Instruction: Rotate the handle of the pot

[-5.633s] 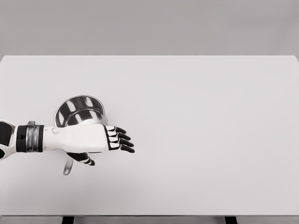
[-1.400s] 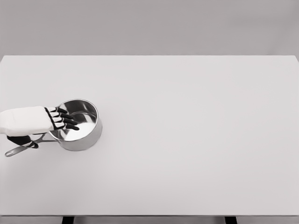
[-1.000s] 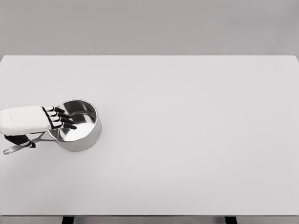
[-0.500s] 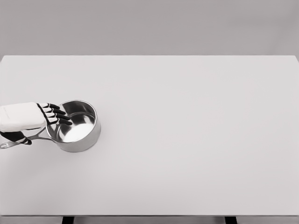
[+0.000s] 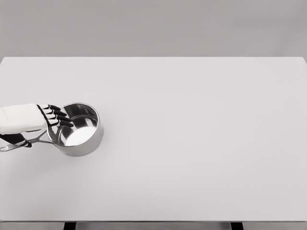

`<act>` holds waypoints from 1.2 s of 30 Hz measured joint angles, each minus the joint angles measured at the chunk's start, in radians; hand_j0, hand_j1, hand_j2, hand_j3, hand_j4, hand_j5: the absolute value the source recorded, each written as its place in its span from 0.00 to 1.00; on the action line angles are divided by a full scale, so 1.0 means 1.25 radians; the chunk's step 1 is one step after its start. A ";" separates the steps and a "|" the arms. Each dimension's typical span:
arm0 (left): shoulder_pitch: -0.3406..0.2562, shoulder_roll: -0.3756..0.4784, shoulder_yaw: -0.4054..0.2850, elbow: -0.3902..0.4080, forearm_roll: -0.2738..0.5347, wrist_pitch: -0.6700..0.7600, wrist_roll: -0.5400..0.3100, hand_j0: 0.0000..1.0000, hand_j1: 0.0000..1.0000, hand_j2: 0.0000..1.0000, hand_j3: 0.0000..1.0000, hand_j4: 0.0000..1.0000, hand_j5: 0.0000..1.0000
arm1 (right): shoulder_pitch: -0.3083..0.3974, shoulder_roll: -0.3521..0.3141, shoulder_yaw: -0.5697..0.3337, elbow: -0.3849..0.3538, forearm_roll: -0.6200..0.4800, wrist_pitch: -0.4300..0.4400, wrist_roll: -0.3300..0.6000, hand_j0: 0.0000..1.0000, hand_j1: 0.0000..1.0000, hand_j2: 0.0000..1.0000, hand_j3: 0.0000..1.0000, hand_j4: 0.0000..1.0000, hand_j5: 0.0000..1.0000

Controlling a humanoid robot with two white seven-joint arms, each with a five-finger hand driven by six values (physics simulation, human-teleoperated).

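One left robot hand (image 5: 29, 120) is open over the pot (image 5: 76, 128) handle (image 5: 19, 143) at the table's (image 5: 192, 143) nine-o'clock edge; open tabletop lies toward three o'clock.

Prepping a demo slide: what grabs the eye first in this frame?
The shiny steel pot at the table's left side stands out on the otherwise plain white top. Next is the left hand, reaching in from the left edge over the pot's handle, fingers extended above the rim.

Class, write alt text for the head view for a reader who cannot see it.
The left hand is open over the handle of a steel pot at the left edge of a white table, its fingers reaching over the rim.
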 measured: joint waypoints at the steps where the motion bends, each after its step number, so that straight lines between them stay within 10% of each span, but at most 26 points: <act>1: 0.000 0.000 0.002 0.001 0.000 0.000 0.000 1.00 1.00 1.00 1.00 1.00 1.00 | 0.000 0.000 0.000 0.000 0.000 0.000 0.000 1.00 1.00 1.00 1.00 1.00 1.00; 36: 0.045 0.019 0.011 -0.023 0.066 0.000 0.001 1.00 1.00 1.00 1.00 1.00 1.00 | 0.000 0.000 0.000 0.000 0.000 0.000 0.000 1.00 1.00 1.00 1.00 1.00 1.00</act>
